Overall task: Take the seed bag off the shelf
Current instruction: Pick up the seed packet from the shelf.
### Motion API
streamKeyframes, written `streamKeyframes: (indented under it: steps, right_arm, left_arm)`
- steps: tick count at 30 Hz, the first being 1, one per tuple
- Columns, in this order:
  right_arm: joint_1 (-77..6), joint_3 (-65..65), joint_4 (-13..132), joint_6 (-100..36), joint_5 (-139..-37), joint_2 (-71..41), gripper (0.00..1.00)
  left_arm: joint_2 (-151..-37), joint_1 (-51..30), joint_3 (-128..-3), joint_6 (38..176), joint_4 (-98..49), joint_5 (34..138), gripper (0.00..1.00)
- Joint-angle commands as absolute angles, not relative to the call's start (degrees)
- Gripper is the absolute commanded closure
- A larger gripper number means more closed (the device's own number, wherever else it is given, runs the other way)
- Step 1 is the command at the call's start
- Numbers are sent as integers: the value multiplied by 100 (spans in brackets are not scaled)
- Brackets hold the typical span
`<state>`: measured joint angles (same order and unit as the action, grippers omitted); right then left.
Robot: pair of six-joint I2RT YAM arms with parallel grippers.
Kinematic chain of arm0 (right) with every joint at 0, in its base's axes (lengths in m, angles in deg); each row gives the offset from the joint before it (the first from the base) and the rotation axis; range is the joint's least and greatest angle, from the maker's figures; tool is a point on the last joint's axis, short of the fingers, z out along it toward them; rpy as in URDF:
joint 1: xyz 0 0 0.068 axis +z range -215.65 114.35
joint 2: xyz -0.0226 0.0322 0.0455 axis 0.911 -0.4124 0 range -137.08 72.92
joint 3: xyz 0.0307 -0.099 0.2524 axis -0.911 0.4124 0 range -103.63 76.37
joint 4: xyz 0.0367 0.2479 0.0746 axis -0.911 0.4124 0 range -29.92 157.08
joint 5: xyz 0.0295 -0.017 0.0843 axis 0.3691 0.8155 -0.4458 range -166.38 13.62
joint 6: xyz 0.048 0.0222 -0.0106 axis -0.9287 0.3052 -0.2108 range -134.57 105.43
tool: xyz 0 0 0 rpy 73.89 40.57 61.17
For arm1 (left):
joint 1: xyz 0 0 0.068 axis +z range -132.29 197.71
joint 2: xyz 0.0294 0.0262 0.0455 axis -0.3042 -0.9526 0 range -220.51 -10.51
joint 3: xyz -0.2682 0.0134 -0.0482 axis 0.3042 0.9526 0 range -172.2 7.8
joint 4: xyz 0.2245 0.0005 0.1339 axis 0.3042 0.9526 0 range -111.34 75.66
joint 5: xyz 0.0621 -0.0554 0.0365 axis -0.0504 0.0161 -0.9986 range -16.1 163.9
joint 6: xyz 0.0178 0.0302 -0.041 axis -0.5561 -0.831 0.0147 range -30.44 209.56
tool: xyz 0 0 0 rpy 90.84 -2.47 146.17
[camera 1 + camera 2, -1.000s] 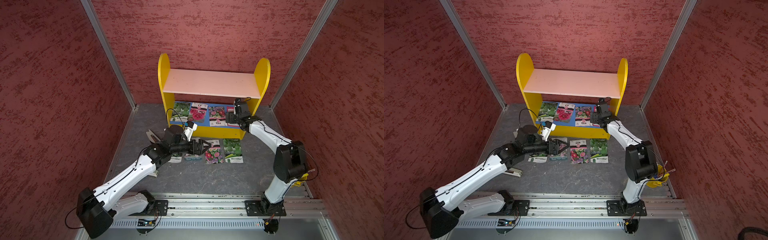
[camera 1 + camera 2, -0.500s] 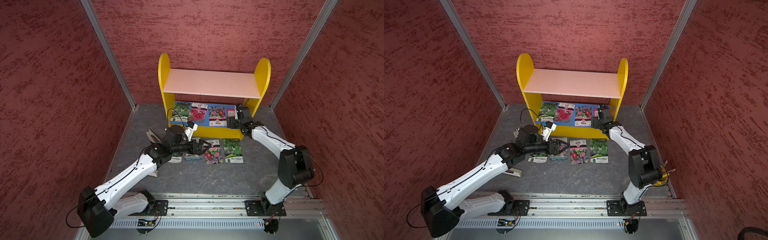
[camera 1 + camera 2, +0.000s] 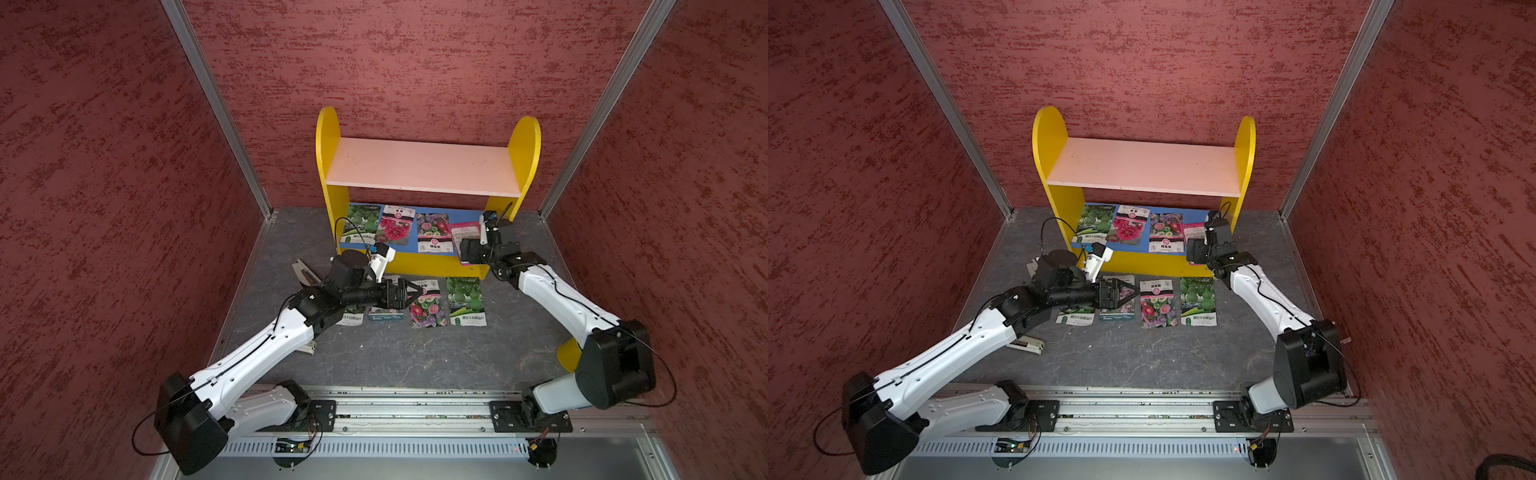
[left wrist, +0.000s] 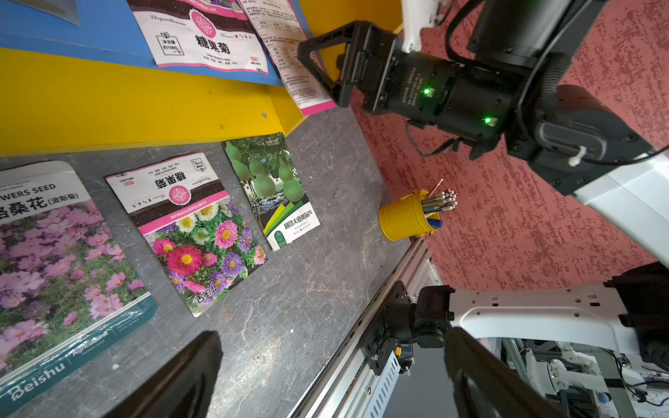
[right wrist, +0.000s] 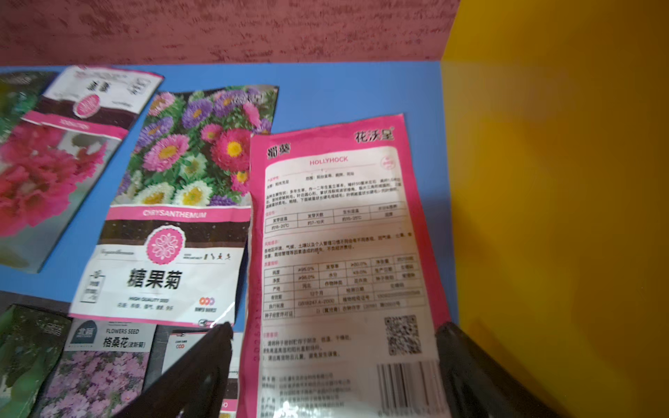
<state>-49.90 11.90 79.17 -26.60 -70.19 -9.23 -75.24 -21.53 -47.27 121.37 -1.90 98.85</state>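
The seed bag, a flat pink hollyhock packet with its printed text and barcode side up, lies on the blue lower board of the shelf. This shelf is a small two-tier wooden rack with yellow round-topped sides and a pale pink upper board. The bag is at the right end, just beside the yellow side panel. In the left wrist view the seed bag juts past the shelf's front edge. The right wrist view cuts its near end off, and in both top views the right arm hides part of the seed bag.

The shelf stands on a dark grey stone-patterned surface.

The right tool is spread wide, with one black finger at each long edge of the bag. The view is too blurred to tell whether either finger touches it. The left tool is also wide and holds nothing, hovering high over packets on the surface. Its fingers show only as dark shapes at the frame edge.

Three more packets share the lower board: a green gourd packet, a red-flower packet and a chrysanthemum packet edge to edge with the bag. Four floor packets lie in a row in front of the shelf, and the left arm covers the two on the left.

A yellow pen cup is half hidden behind the right arm in the top views. A pale long object under the left arm is too hidden to name.
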Motion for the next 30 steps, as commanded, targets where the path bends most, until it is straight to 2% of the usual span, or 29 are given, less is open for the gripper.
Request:
streamKeyframes:
  steps: [1,5,10,30]
  right_arm:
    - [-5054,1391,7972,-2871,-7235,-318,7]
    - [-5068,1705,8178,-3285,-7428,278,7]
    - [-5113,2163,8199,-4006,-7877,688,14]
    - [-6288,3519,5407,-5687,-10302,-123,32]
  left_arm:
    - [-7494,-2186,-4768,11987,-233,9791,0]
    - [-7515,-2193,-4799,11895,-195,9785,0]
    - [-7481,-2189,-4870,11657,-48,9739,0]
    - [-6857,-2184,-4168,11741,-340,9537,0]
